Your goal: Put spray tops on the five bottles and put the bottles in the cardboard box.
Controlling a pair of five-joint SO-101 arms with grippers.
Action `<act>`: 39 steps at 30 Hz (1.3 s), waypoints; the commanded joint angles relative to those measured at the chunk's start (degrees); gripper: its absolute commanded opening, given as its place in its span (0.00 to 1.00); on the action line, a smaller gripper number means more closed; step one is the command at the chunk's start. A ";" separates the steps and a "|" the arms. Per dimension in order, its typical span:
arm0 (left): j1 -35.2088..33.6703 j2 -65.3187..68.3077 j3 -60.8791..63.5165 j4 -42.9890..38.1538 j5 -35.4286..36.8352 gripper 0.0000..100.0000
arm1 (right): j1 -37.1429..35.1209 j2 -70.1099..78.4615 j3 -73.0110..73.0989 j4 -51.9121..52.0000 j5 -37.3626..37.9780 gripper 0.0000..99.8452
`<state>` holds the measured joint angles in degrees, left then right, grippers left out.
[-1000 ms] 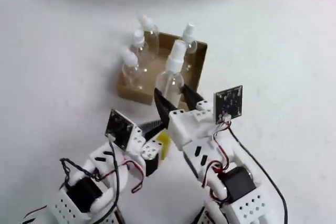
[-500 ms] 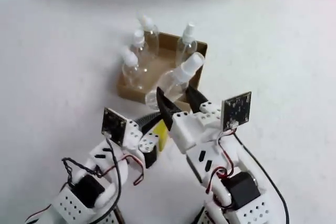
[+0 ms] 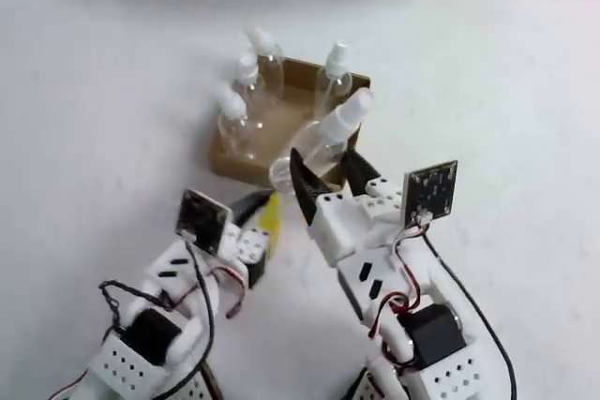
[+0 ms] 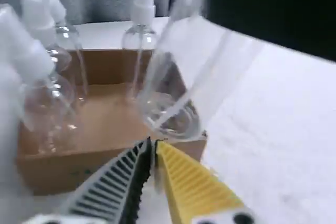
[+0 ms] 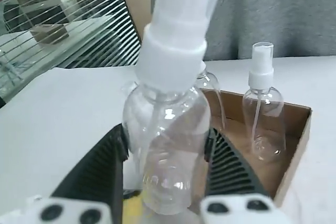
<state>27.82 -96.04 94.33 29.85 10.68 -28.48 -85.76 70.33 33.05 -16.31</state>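
Nothing legible: no text, label, number or sign to be read on any bottle (image 3: 240,135), nor on the box (image 3: 232,168).
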 commanded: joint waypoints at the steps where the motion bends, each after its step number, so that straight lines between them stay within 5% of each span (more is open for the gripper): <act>1: -12.88 -0.48 -1.93 4.66 -3.16 0.02 | 1.27 0.57 -2.99 -1.36 0.97 0.02; 7: -29.85 -0.48 -1.76 9.49 -5.63 0.02 | 1.27 0.57 4.57 -14.11 7.82 0.02; 13: -38.73 -0.48 -1.41 13.89 -10.99 0.02 | 1.27 0.57 6.51 -17.10 9.76 0.02; 27: -39.34 -0.40 3.08 15.82 -11.78 0.02 | 7.52 28.00 1.76 -34.42 11.78 0.02; 39: -38.64 -0.13 3.08 17.67 -19.43 0.02 | 9.19 44.88 -5.19 -40.22 12.22 0.02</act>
<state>-11.21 -96.04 97.58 47.16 -8.04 -19.96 -42.33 69.89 -5.71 -4.79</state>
